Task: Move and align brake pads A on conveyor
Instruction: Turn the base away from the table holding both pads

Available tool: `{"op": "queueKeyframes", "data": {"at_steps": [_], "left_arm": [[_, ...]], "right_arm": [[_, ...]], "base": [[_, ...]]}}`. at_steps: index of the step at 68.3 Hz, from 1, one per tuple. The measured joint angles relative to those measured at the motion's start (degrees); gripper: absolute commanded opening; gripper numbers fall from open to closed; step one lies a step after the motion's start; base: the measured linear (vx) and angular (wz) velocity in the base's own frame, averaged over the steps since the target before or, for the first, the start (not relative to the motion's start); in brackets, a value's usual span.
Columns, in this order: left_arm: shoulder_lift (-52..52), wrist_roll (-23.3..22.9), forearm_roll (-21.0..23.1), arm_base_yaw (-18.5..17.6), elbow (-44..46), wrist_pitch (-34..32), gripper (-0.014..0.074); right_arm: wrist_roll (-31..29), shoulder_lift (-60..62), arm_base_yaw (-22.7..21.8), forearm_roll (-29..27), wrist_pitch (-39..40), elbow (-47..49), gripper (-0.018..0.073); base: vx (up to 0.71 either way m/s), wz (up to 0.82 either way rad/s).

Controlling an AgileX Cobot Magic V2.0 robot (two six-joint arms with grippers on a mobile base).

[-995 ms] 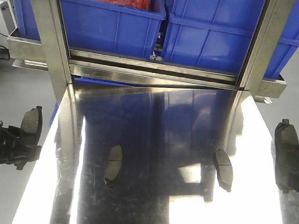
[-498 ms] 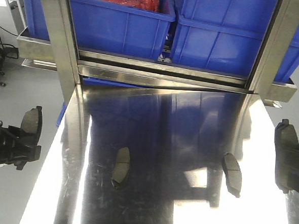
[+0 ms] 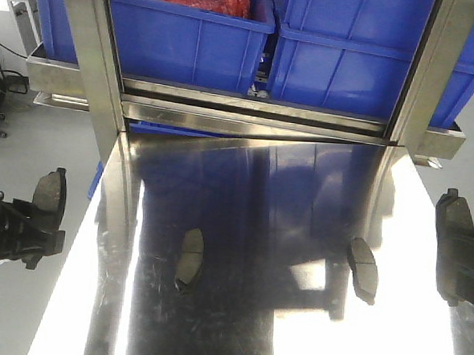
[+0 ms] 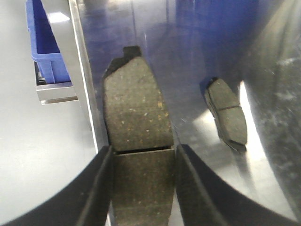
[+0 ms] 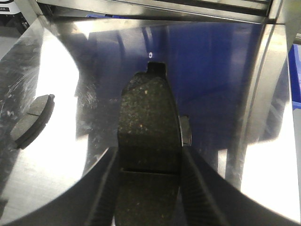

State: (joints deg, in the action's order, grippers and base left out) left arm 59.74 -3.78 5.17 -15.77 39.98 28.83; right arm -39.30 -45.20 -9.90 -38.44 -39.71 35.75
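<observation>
Two brake pads lie on the shiny steel table [image 3: 244, 323]: one at left centre [image 3: 190, 257] and one at right centre [image 3: 363, 268]. My left gripper [image 3: 34, 233] hangs beyond the table's left edge, shut on a third pad [image 3: 49, 192]. In the left wrist view the jaws [image 4: 143, 157] clamp that pad [image 4: 136, 113] by its sides, with the left table pad [image 4: 226, 117] beyond. My right gripper [image 3: 463, 276] is at the table's right edge, shut on a fourth pad [image 3: 457, 217]. The right wrist view [image 5: 149, 157] shows that pad [image 5: 148, 113] clamped. The conveyor is out of view.
Blue bins [image 3: 189, 42] [image 3: 348, 64] sit on a steel shelf behind the table. Two steel posts [image 3: 87, 64] [image 3: 424, 76] stand at the table's far corners. A blue bin [image 4: 44, 52] sits below the table's left side, over grey floor.
The table, bins and the two lying pads have shifted a little to the right in the view. Both grippers keep their pads in the same pose.
</observation>
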Motion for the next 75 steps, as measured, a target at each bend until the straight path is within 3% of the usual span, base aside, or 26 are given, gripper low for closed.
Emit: {"op": "queueKeyframes", "data": {"at_steps": [27, 75], "left_arm": [[0.0, 0.0, 0.0, 0.0, 0.0, 0.0, 0.0052], [0.0, 0.0, 0.0, 0.0, 0.0, 0.0, 0.0052]], "right_arm": [[0.0, 0.0, 0.0, 0.0, 0.0, 0.0, 0.0099], [0.0, 0.1, 0.0, 0.0, -0.2, -0.4, 0.0099]], "base": [[-0.16, 0.13], [-0.13, 0.42]]}}
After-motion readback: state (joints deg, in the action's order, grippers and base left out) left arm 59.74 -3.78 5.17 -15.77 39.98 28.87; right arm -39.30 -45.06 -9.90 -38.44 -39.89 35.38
